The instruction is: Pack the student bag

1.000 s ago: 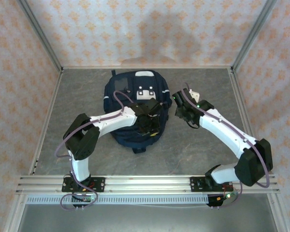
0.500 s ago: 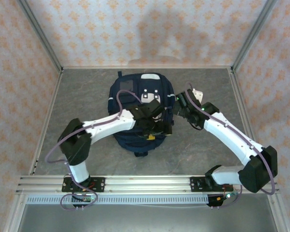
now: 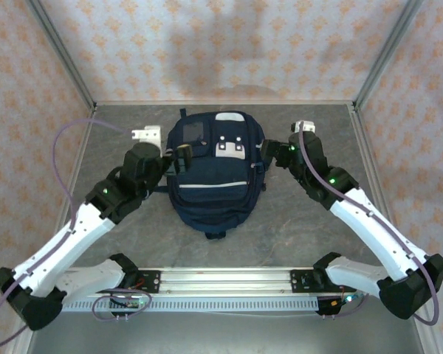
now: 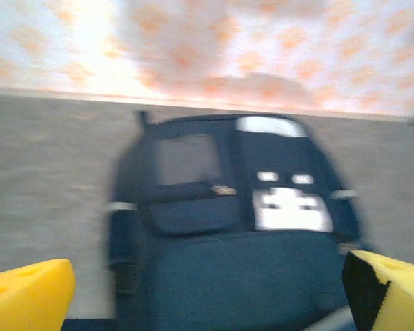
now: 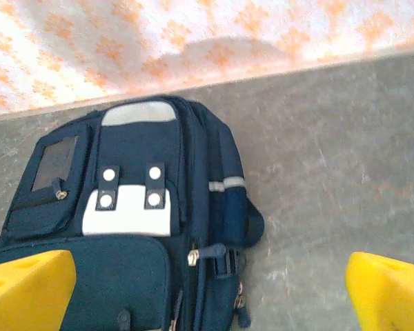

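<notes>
We found the bag [image 3: 213, 173] lying flat mid-bench [image 3: 295, 228], pockets up and apparently zipped. That probably explained why our left tool [image 3: 173, 158] and right tool [image 3: 275, 150] flanked it released, holding nothing. Patterned walls [image 3: 221, 44] hemmed the bench, and nothing seemed to block either tool.

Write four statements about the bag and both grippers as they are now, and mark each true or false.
1. The student bag lies flat on the table, front pockets up. True.
2. The left gripper is shut on the bag. False: it is open, holding nothing.
3. The right gripper is open beside the bag. True.
4. Both grippers are on one side of the bag. False: one flanks each side.
</notes>
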`<action>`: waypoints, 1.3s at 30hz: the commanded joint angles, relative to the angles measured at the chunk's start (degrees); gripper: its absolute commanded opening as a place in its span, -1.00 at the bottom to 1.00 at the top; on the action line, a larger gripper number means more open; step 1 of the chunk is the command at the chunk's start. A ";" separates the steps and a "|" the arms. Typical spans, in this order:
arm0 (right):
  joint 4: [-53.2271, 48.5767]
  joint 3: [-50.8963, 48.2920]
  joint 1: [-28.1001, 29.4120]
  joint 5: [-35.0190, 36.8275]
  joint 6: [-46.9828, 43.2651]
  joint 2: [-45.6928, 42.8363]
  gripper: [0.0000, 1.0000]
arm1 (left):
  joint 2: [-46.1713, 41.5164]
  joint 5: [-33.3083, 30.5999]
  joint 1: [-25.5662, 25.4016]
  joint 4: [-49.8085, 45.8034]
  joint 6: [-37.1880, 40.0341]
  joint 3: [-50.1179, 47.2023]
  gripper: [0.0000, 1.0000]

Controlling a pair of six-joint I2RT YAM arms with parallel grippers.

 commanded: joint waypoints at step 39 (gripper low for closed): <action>71.06 -38.17 -32.74 -9.71 -13.26 25.85 0.99 | 29.83 4.61 28.27 66.59 14.87 -32.25 1.00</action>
